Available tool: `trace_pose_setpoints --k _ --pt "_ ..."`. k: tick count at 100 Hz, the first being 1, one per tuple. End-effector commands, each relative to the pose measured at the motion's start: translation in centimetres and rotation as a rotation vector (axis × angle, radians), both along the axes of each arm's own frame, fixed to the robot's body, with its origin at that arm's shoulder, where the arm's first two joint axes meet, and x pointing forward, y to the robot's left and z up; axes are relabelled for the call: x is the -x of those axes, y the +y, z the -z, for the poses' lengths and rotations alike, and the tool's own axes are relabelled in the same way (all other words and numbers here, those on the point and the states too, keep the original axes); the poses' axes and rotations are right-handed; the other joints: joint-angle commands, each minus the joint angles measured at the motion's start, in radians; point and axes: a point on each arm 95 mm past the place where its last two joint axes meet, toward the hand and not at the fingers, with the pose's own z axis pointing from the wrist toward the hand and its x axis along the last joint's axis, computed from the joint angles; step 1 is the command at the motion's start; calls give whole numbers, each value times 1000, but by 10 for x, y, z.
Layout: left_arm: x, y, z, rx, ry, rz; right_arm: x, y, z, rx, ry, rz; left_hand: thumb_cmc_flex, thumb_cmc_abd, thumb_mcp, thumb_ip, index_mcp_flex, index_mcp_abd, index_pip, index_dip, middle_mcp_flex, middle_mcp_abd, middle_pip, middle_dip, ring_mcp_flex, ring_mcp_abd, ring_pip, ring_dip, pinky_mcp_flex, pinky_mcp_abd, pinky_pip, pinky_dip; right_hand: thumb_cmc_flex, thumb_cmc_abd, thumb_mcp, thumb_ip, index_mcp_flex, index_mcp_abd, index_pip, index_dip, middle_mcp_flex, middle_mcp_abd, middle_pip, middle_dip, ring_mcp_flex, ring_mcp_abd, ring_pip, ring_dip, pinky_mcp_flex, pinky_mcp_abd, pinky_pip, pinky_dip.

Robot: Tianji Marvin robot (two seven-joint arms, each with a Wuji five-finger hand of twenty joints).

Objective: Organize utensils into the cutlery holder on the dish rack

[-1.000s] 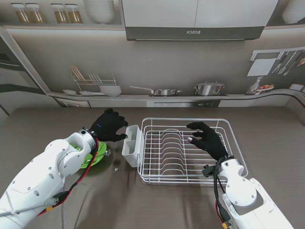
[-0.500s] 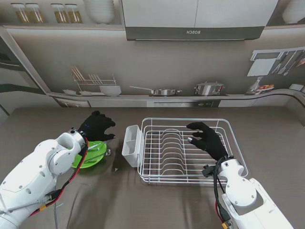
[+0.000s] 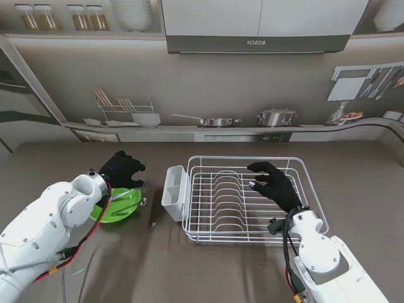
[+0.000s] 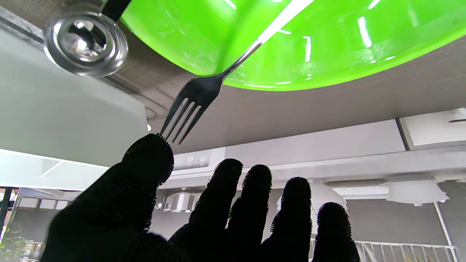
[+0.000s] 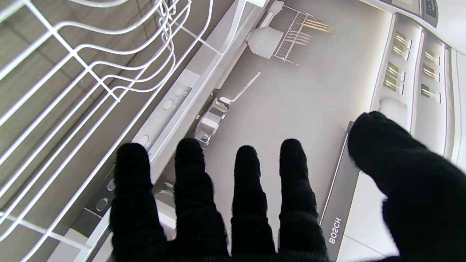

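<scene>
Fingers [image 4: 225, 203] of the left hand [image 3: 122, 169] spread empty above the green plate [image 3: 120, 205], whose fork [image 4: 193, 98] overhangs the brown table [image 3: 353, 183]. The right hand [image 3: 273, 183], splayed, hovers over the dish rack [image 3: 246, 199]; its white cutlery holder [image 3: 173, 191] faces a printed kitchen backdrop [image 3: 252, 82].

The left hand [image 3: 123, 169] and arm cover only the bowl's upper left edge, and the fork [image 4: 189, 100] handle runs off the wrist picture's edge. Inside the holder [image 3: 173, 192] nothing can be made out.
</scene>
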Motion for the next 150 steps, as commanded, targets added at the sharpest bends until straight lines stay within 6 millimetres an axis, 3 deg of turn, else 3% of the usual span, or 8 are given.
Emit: trace_pose_setpoints --k 1,38,91,129,150 --pt "-1 2 2 -13 25 -3 2 4 2 -3 12 -16 21 -5 25 11 -34 24 -22 -13 -35 10 -11 -10 -29 -14 -22 -3 -25 -24 -19 -4 -11 7 11 19 0 -4 -8 5 5 -1 -7 -3 28 -17 -4 14 -1 -23 -23 21" --pt "-4 2 9 -17 83 6 2 4 3 -2 15 -16 36 -20 44 3 -46 -4 -26 -28 -64 12 -18 -20 -54 -25 -36 -7 -48 -34 -31 -12 -12 9 11 19 -2 -5 -8 4 4 -2 -7 -3 29 -16 -4 14 1 -24 -24 22" --pt "-6 0 19 -22 144 -3 1 3 3 -1 16 -10 44 -9 37 -5 -81 -2 -41 -49 -97 11 -27 -32 -81 -33 -54 -13 -77 -45 -45 -22 -10 11 13 19 -1 -4 -8 4 6 -1 -6 -2 28 -17 -4 14 1 -23 -26 23" --pt "-7 0 24 -10 170 -22 1 3 3 -3 17 -9 60 8 28 -3 -68 -20 -29 -47 -100 9 -26 -34 -84 -37 -55 -11 -82 -49 -45 -22 -8 13 14 20 -1 -4 -8 4 7 0 -5 -2 29 -16 -3 14 1 -24 -27 24" --pt "-8 -1 26 -1 171 -27 1 3 3 -11 18 -9 74 16 31 -2 -23 -42 0 -28 -90 4 -21 -32 -76 -35 -51 -9 -79 -48 -42 -21 -8 12 15 20 1 -4 -7 4 8 2 -6 -2 29 -14 -3 14 2 -24 -27 24"
